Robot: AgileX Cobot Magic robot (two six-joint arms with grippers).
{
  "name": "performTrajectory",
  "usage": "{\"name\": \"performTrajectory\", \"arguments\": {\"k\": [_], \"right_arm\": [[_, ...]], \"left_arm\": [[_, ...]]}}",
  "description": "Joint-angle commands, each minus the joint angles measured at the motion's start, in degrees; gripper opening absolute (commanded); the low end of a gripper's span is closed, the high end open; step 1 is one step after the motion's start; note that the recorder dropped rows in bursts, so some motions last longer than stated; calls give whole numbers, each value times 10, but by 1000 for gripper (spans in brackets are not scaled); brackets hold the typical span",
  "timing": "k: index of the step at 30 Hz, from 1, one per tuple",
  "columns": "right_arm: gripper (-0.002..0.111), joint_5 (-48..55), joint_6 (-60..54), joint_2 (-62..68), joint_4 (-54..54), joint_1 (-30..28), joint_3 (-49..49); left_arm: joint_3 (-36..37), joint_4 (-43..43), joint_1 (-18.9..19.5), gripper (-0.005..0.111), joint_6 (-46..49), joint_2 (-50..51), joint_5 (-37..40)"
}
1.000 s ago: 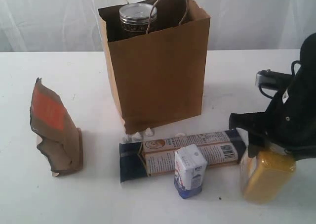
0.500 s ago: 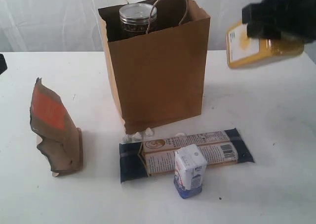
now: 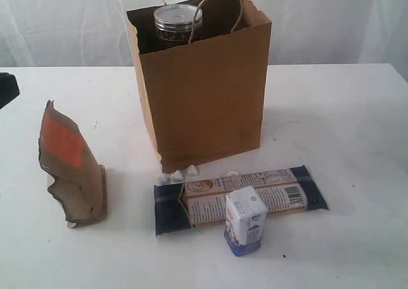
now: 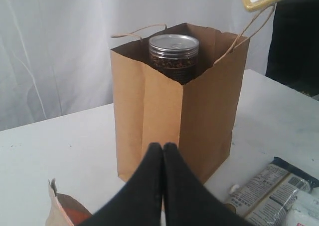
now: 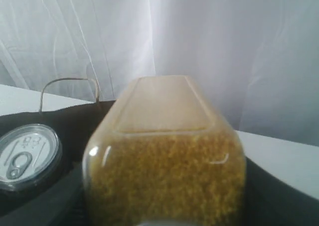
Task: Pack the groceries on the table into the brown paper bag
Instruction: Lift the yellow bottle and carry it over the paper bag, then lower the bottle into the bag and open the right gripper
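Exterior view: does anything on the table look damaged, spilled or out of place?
Yes. The orange-brown pouch, at the view's left, is crumpled, with a ragged lower edge. A few white crumbs lie on the table at the foot of the brown paper bag, near its creased front corner. Nothing else stands out.

The brown paper bag (image 3: 210,91) is plain kraft brown. The can (image 3: 177,22) is dark with a silvery lid. The pouch (image 3: 67,168) is brown with an orange panel, the packet (image 3: 280,196) navy with a cream, barcoded label, and the carton (image 3: 245,220) white over blue. The bottle (image 5: 164,176) shows yellow grains. The table (image 3: 344,123) is white with dark specks.
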Motion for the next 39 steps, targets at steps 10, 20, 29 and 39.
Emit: {"name": "performTrajectory", "arguments": {"k": [10, 20, 29, 39], "right_arm": [[0, -64, -235, 101, 182, 0, -41], [0, -81, -290, 152, 187, 33, -42], [0, 0, -214, 213, 121, 37, -120], [0, 93, -130, 262, 39, 40, -213]], "left_arm": [[3, 7, 0, 0, 0, -4, -4], [3, 7, 0, 0, 0, -3, -4], [3, 7, 0, 0, 0, -2, -11], [3, 7, 0, 0, 0, -2, -20]]}}
